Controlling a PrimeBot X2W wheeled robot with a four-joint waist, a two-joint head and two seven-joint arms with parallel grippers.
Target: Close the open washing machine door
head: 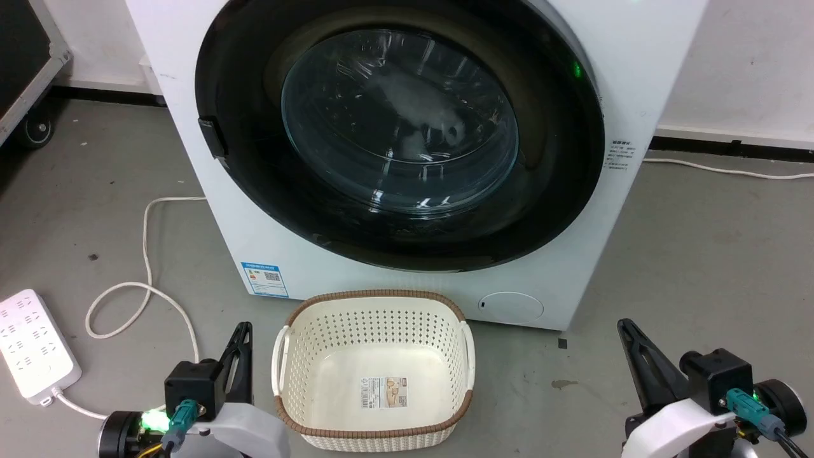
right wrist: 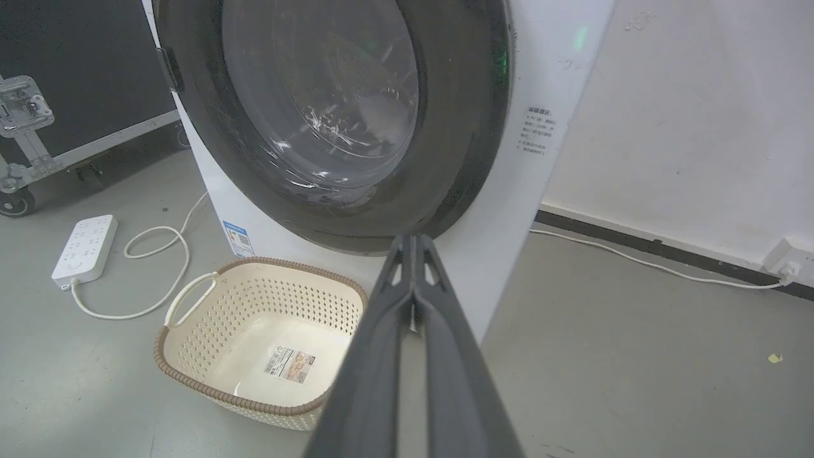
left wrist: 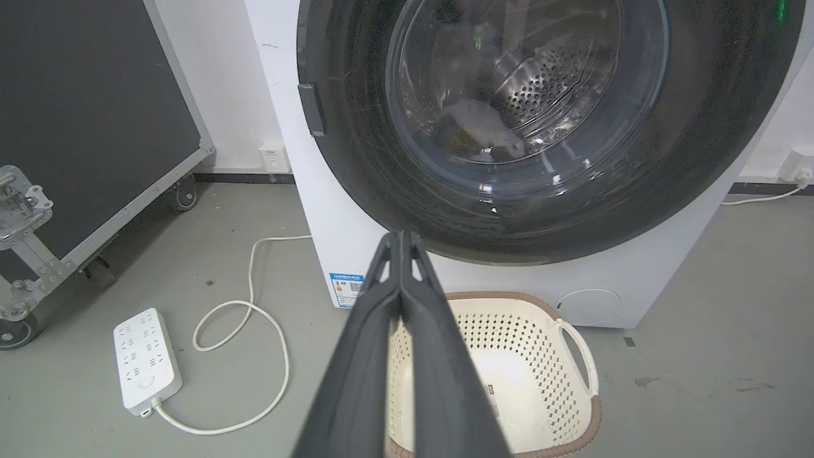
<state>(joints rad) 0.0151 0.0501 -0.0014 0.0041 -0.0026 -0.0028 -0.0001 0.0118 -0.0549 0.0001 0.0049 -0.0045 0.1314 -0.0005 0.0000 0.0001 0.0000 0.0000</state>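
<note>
**White washer, black door flat against its front**

White sheet metal takes up the upper middle of the head view: the washing machine (head: 191,127) stands on a grey floor against a pale wall. The washing machine door (head: 400,127) covers most of its front. Its wide black ring lies flush on the cabinet, with the bulging glass bowl at its centre and a small dark latch block (head: 213,137) on the ring's left edge. Through the glass in the left wrist view the perforated steel drum shows, with something pale lying low inside it.

A black flight case (left wrist: 82,114) with metal edging and castors sits at the far left of that view. Just below the machine, at bottom centre, stands a cream perforated laundry basket (head: 375,296) with a brown woven rim and a paper label on its floor. A white power strip (head: 35,346) lies at the lower left, and its white cable (head: 149,286) loops across the floor toward the machine.

The left gripper (head: 243,327) is at the lower left beside the basket and the right gripper (head: 624,326) at the lower right. Each has its two dark fingers pressed together, grasps nothing, and is well apart from the door.

A blue label sticker (head: 264,278) marks the machine's lower left corner. A small round flap (head: 510,306) sits low on the right.
</note>
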